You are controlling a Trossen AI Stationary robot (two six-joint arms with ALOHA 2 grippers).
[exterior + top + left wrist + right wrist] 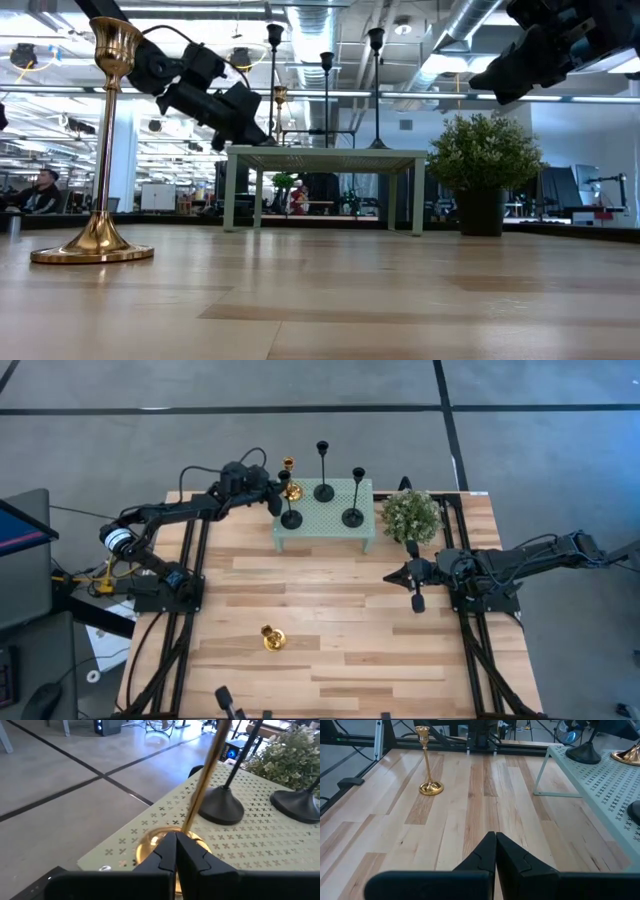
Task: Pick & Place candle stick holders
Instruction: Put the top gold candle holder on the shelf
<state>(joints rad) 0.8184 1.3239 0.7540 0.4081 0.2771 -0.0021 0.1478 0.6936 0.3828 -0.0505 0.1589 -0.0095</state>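
A mint-green perforated stand (318,530) at the table's far middle carries three black candle stick holders (323,490) (353,517) (291,518) and a gold one (291,489) on its far left corner. All four rest upright on their round bases. A second gold holder (272,638) stands on the table near the front (429,785). My left gripper (277,499) is shut, its tips (175,839) just in front of the foot of the gold holder's stem (192,815). My right gripper (392,575) hovers shut over the table's right side, holding nothing (495,837). My left gripper comes nearly level from the table's left, and its shut fingertips (167,845) stand at the gold holder's base (150,842), which sits on the stand's corner. The fingers hide that spot, so I cannot tell whether they touch it.
A green potted plant (410,515) stands right of the stand, close to my right arm. Bare wooden tabletop (340,610) spreads between the stand and the front gold holder. Black rails (190,610) run along both table sides.
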